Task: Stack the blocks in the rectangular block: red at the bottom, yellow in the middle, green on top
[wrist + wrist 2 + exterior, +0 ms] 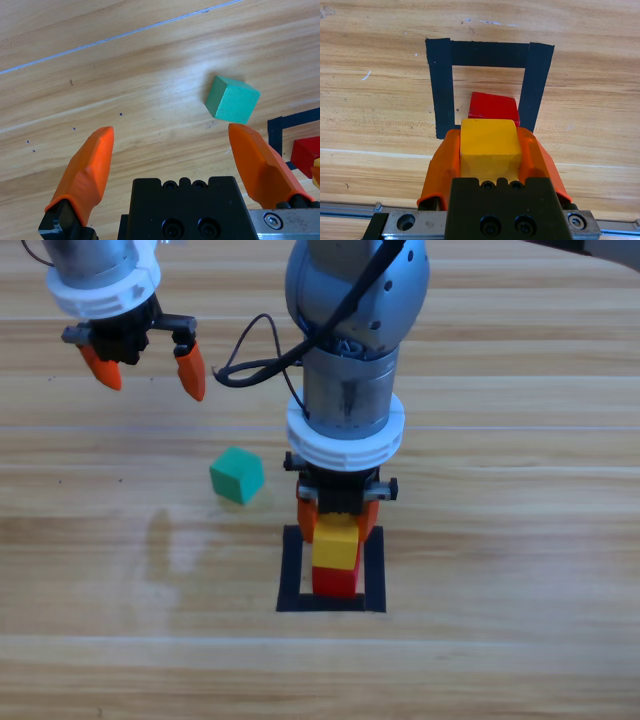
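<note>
- High view: right end effector at frame centre, coming straight down from the top edge, pinching the yellow cube. Yellow sits directly over the red cube, which lies inside the black tape frame at lower centre. Key relation: yellow lines up with red, maybe touching; contact can't be confirmed from above. Green cube on the surface up-left of the frame, apart from it. Left end effector at upper left, jaws spread, holding nothing; it is the farther arm from green, which lies down-right of it.
- Left wrist view: left end effector wide apart at the bottom. Green lies ahead, upper right, turned askew to the jaws, closer to the right-hand jaw. Tape corner and red at right edge.
- Right wrist view: right end effector clamped on yellow. Red peeks out just past yellow, within the tape frame, nearer its right strip. Looks like release is the next call, if yellow is seated.
</note>
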